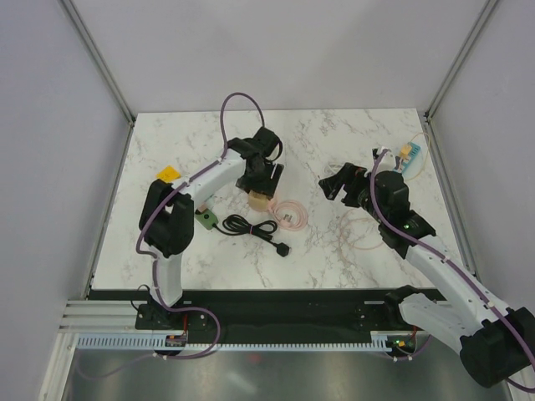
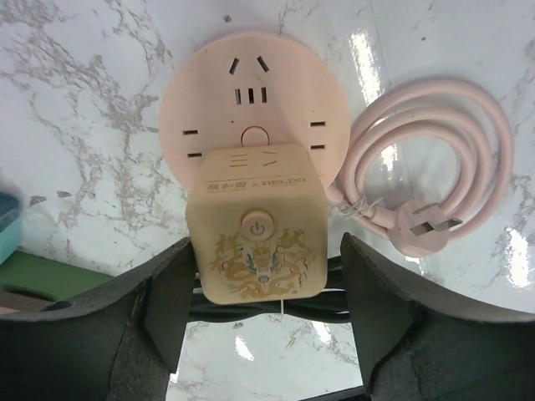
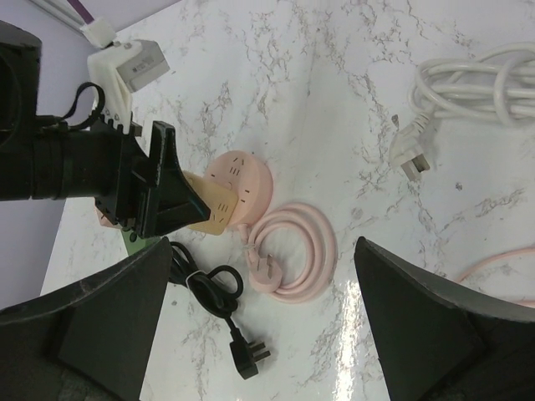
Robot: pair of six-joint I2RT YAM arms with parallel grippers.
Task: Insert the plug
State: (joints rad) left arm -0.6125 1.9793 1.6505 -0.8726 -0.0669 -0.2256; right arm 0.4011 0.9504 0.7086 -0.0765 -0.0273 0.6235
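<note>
The plug is a beige cube (image 2: pixel 257 230) with a dragon print and a power button; it stands on the near part of a round pink socket strip (image 2: pixel 251 100). Its pins are hidden beneath it. My left gripper (image 2: pixel 266 309) hangs over the cube, open. The left finger (image 2: pixel 167 301) is close beside the cube and the right finger (image 2: pixel 376 301) stands clear of it. From above, the left gripper (image 1: pixel 261 180) sits right over the cube (image 1: pixel 260 199). My right gripper (image 1: pixel 334 184) is wide open and holds nothing, hovering to the right above the table.
The strip's pink cable (image 3: pixel 297 251) lies coiled to its right. A black cable (image 3: pixel 209 284) with its black plug (image 3: pixel 251 355) lies nearer the front. A green box (image 1: pixel 206 219) sits left of it. A coiled white cable (image 3: pixel 476 83) lies at the far right.
</note>
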